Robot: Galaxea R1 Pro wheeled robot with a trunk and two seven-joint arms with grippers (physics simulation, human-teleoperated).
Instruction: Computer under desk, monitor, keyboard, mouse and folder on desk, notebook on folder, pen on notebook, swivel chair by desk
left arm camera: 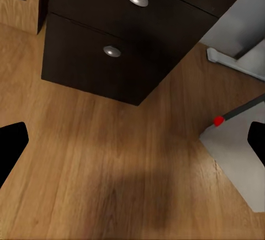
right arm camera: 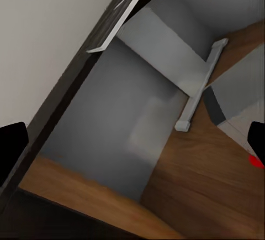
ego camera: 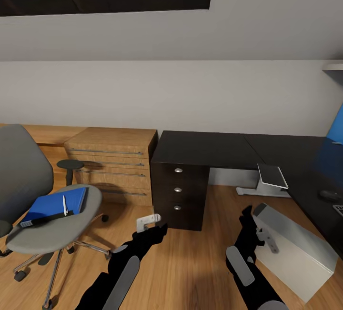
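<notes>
The grey swivel chair [ego camera: 28,195] stands at the left, away from the desk. On its seat lies a blue flat folder [ego camera: 52,206]; I cannot tell a separate notebook from it. The white pen [ego camera: 65,205] rests on top. The black desk [ego camera: 209,148] has its drawer unit [left arm camera: 110,46] ahead of me. The light grey computer [ego camera: 295,248] stands on the floor by the desk's right wing, its red dot in both wrist views. A dark mouse [ego camera: 329,195] and a keyboard corner [ego camera: 339,210] lie on the desk. The monitor is partly in view at the far right. My left gripper [left arm camera: 135,146] and right gripper [right arm camera: 135,146] are open and empty.
A low light-wood cabinet [ego camera: 112,160] with long handles stands between chair and desk. The desk's white leg [right arm camera: 199,90] and foot bar sit behind the computer. The monitor's blue screen [ego camera: 336,126] rises at the desk's far right. Bare wood floor [ego camera: 190,272] lies in front of me.
</notes>
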